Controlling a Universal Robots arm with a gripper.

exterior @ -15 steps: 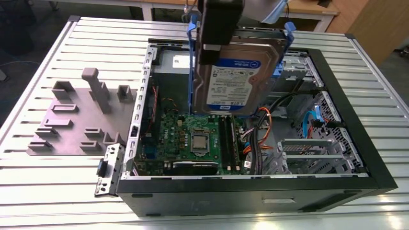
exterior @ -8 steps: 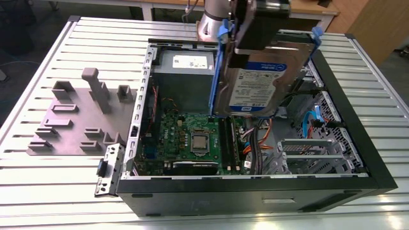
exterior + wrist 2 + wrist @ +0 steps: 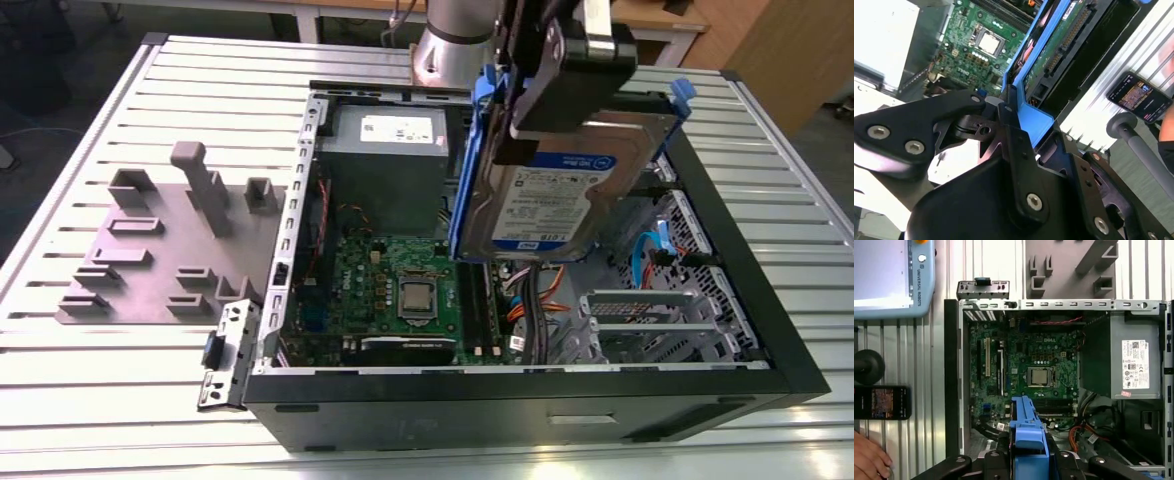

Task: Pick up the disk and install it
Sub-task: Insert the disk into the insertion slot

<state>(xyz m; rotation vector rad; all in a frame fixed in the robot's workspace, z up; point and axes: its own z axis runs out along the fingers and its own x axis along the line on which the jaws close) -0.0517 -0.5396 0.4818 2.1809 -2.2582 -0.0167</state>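
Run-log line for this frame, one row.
gripper: shut on disk | disk: held tilted above open PC case | install: not yet seated

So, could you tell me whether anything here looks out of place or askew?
Nothing looks damaged or spilled. The silver hard drive in its blue plastic carrier hangs steeply tilted above the open black computer case, clamped in the tool. A small grey metal bracket lies loose beside the case.
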